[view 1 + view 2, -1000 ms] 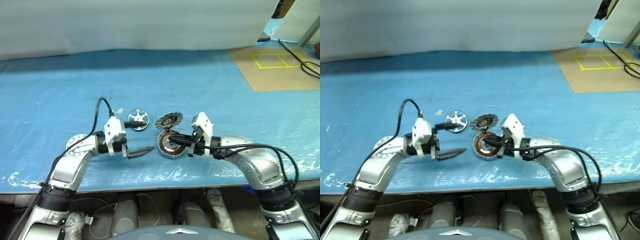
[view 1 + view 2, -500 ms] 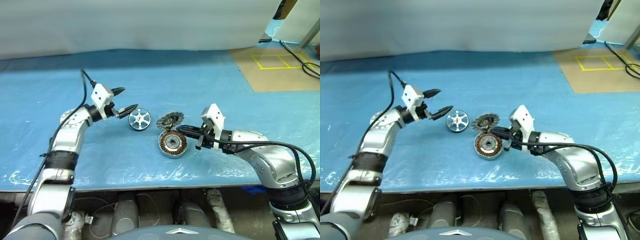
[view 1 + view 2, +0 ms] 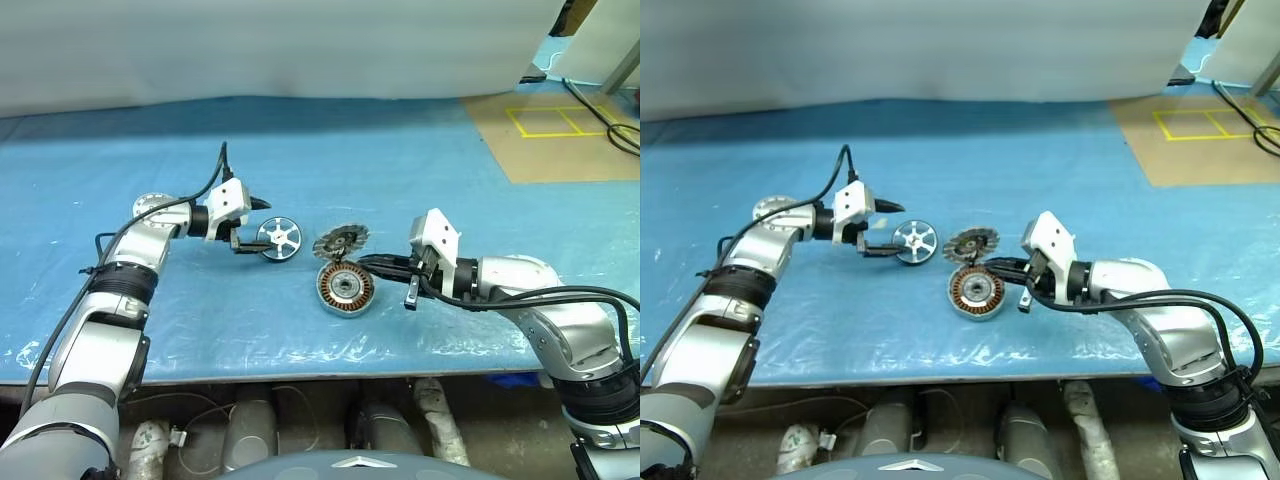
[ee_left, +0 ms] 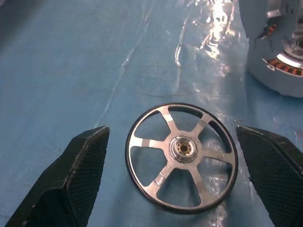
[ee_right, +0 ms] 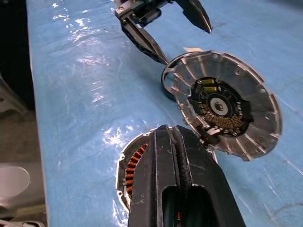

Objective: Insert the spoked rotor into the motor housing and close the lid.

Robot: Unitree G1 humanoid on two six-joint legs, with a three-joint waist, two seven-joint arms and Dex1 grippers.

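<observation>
Lying flat, spokes up, the spoked rotor [image 4: 182,158] sat between the left gripper's [image 4: 177,182] spread fingers; the right gripper [image 3: 368,263] was clenched empty.

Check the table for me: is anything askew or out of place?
Only the lid: it is tilted, finned face up, one edge propped on the motor housing instead of lying flat. The spoked rotor lies flat on the blue sheet, between the open left claw's fingers.
</observation>
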